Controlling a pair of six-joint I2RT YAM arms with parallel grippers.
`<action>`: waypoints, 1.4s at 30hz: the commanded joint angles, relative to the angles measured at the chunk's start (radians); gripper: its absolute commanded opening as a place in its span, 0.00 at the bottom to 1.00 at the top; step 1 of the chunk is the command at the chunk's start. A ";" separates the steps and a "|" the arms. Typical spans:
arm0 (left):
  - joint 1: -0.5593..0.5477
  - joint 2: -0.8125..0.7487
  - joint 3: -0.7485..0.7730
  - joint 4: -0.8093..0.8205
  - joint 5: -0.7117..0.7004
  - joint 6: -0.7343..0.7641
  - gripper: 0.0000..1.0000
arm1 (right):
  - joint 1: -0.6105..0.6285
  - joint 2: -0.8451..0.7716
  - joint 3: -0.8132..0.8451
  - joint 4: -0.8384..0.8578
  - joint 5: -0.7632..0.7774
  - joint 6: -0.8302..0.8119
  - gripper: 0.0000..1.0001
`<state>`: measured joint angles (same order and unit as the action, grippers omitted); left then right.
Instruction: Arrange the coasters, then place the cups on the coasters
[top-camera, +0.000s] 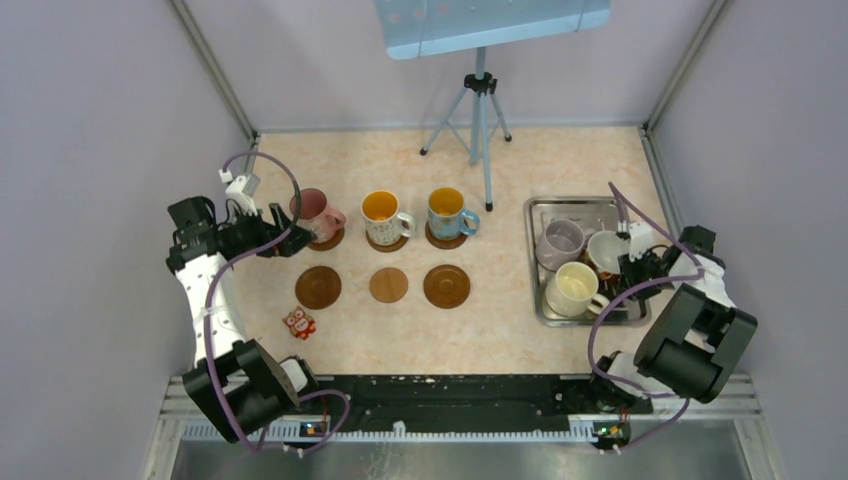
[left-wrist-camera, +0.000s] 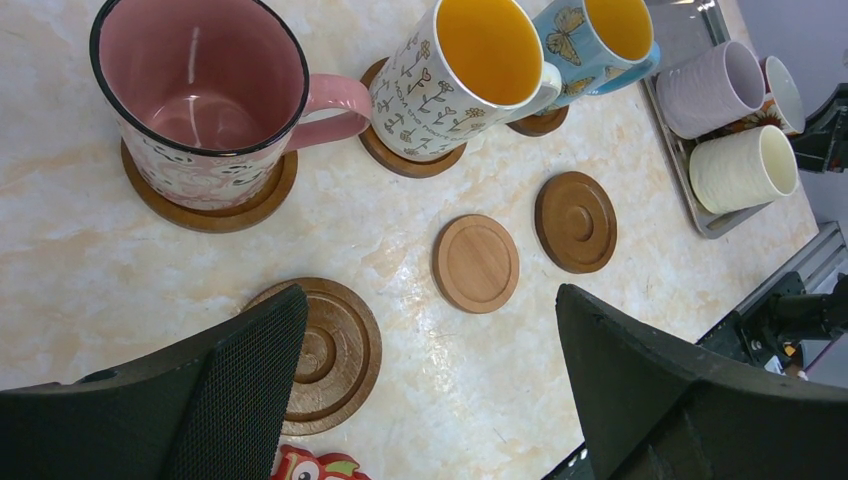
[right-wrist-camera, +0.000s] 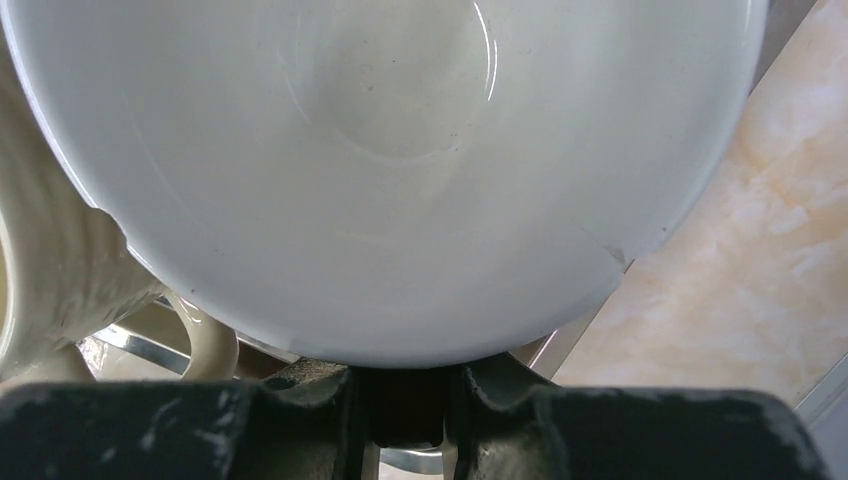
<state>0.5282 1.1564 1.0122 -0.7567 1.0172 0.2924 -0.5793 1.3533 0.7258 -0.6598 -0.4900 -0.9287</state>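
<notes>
**item:** red mug, white inside, standing in the steel tray on the right. it sits close beside the cream mug and the lavender mug.

**tool, right:** right gripper drawn narrow on the red mug's dark handle, below the rim, the handle sitting in the slit between its fingers.

**tool, left:** left gripper spread wide, holding nothing, beside the pink mug.

**handling:** glazed ceramic, stiff and slick. likely heavy for a handle pinch, so it may tilt or slip. likely to chip if knocked against its neighbours. best hold is judged to be the handle below the rim, lifted straight up clear of the tray.

**destination:** three bare coasters in the front row: left coaster, light coaster, right coaster. the back-row coasters each carry a mug.

**not made out:** most of the red mug's outer wall, and the pad contact below the rim. the wrist view is filled by the white inside.
</notes>
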 joint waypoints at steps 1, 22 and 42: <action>-0.003 0.010 -0.006 0.033 0.024 -0.003 0.99 | -0.006 -0.052 0.016 0.033 -0.082 0.004 0.00; -0.002 0.005 -0.004 0.034 0.026 -0.001 0.99 | -0.005 -0.172 0.139 -0.087 -0.134 0.060 0.00; -0.002 0.006 -0.001 0.035 0.031 -0.001 0.99 | -0.006 -0.258 0.226 -0.117 -0.192 0.107 0.00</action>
<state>0.5282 1.1694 1.0096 -0.7551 1.0172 0.2901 -0.5793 1.1683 0.9169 -0.8444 -0.5732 -0.8383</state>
